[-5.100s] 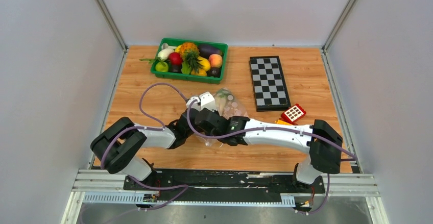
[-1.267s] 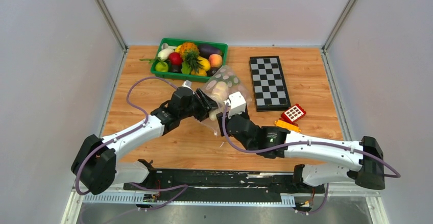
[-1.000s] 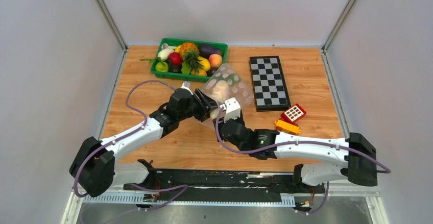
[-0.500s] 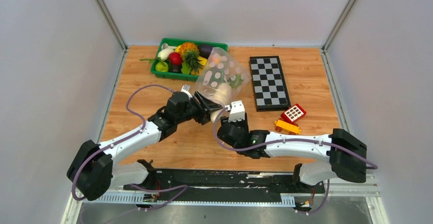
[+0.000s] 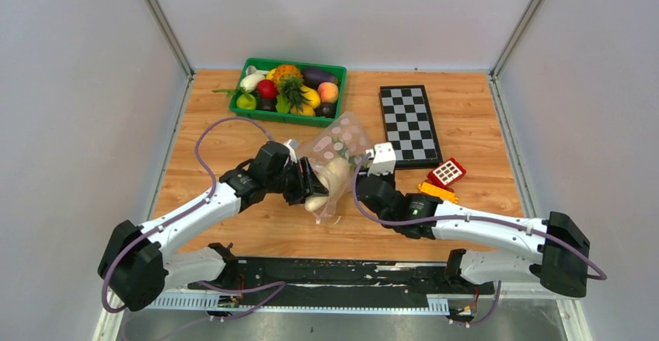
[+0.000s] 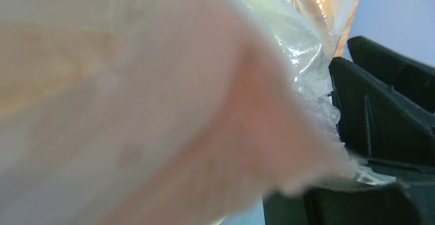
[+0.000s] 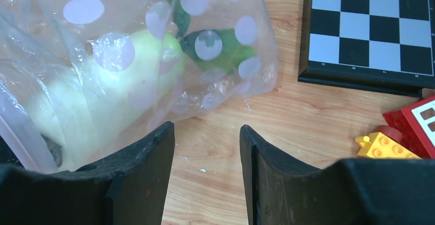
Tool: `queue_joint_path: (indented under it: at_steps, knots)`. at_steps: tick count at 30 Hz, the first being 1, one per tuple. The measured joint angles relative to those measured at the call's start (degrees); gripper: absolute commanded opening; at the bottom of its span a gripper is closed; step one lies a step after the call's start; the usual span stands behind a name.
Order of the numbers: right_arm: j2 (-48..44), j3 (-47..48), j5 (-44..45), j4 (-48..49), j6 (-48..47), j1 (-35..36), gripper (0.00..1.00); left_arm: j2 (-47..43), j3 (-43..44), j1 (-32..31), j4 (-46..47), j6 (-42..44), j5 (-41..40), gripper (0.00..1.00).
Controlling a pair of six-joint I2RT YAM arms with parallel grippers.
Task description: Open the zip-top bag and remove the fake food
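Note:
The zip-top bag (image 5: 336, 148) is clear with pale dots and hangs over the middle of the table. My left gripper (image 5: 309, 188) is shut on its near left edge. In the left wrist view the bag's plastic (image 6: 154, 107) fills the frame and bunches against a black finger (image 6: 379, 122). Fake food is inside: a long white radish (image 5: 330, 179) (image 7: 118, 91) with green leaves (image 7: 225, 50). My right gripper (image 5: 368, 176) (image 7: 205, 130) stands open just right of the bag (image 7: 154, 56). Only bare wood shows between its fingers.
A green tray (image 5: 287, 118) of toy fruit and vegetables stands at the back left. A chessboard (image 5: 409, 126) (image 7: 369, 25) lies at the back right. A red-yellow toy block car (image 5: 444, 176) (image 7: 405, 133) sits just right of my right gripper.
The bag has come down from over the tray towards the near middle, and the radish has slid to its low end. My right gripper has moved right, clear of the bag, with its jaws much wider.

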Motion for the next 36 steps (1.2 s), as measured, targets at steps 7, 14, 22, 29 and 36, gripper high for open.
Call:
queue_joint_path:
  at_steps: [7,14,22,29,36]
  knots:
    - [-3.85,1.33,-8.92,0.11,-5.75,0.00,0.57,-0.50,6.54,-1.27,-11.54,14.08,-0.42,0.00]
    - [-3.56,7.10,-20.35,3.15,-11.52,-0.04,0.59,-0.57,6.86,-3.17,-15.37,20.39,-1.33,0.00]
    - [3.52,10.95,-26.88,5.07,-14.69,-0.04,0.57,-1.20,7.02,-4.57,-16.02,22.36,-1.46,0.00]
    - [8.26,11.08,-24.24,4.52,-14.60,-0.59,0.53,-3.23,7.02,-5.01,-16.24,23.87,-1.38,0.00]
    - [8.61,11.15,-19.04,2.43,-9.53,-8.31,0.51,-7.48,7.02,-5.51,-17.35,27.50,1.01,0.00]
